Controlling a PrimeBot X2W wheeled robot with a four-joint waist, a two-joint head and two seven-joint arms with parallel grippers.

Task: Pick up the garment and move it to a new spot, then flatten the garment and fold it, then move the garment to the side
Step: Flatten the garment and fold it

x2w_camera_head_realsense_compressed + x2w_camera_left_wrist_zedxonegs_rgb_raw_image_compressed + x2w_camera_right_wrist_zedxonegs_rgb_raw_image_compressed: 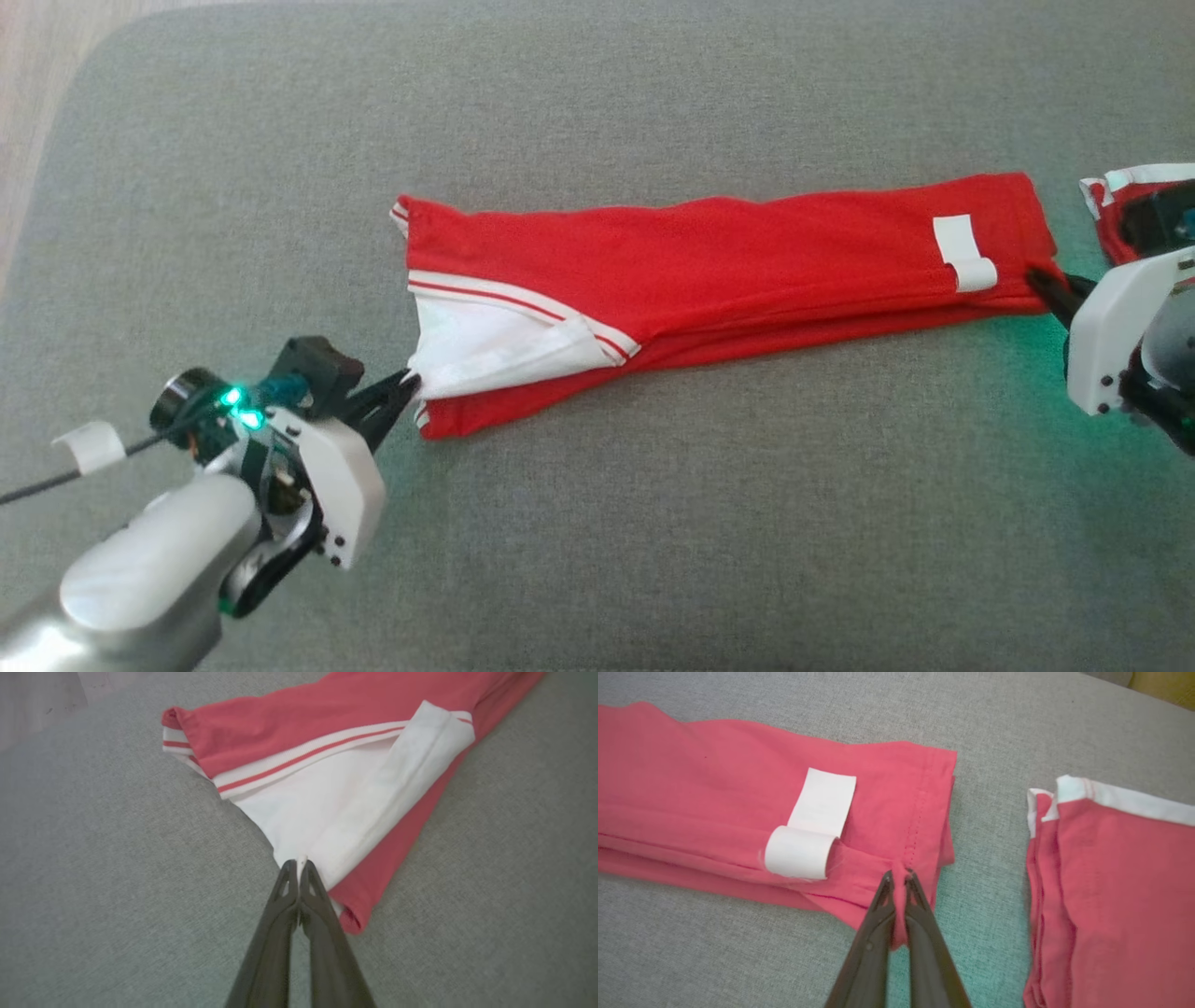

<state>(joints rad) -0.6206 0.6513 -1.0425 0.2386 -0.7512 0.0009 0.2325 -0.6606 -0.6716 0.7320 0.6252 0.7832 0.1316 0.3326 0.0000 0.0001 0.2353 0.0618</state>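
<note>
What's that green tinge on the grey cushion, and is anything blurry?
Head view: small green lamps behind the left gripper likely tint the grey fabric surface; right wrist view: teal patch beside the red-and-white folded garment; left wrist view: colours washed out, dark fingers blurred near the lens.

At lower centre, the right gripper (899, 876) pinches the hem of the red garment (705, 784); a folded red cloth (1120, 896) lies at the right edge.
</note>
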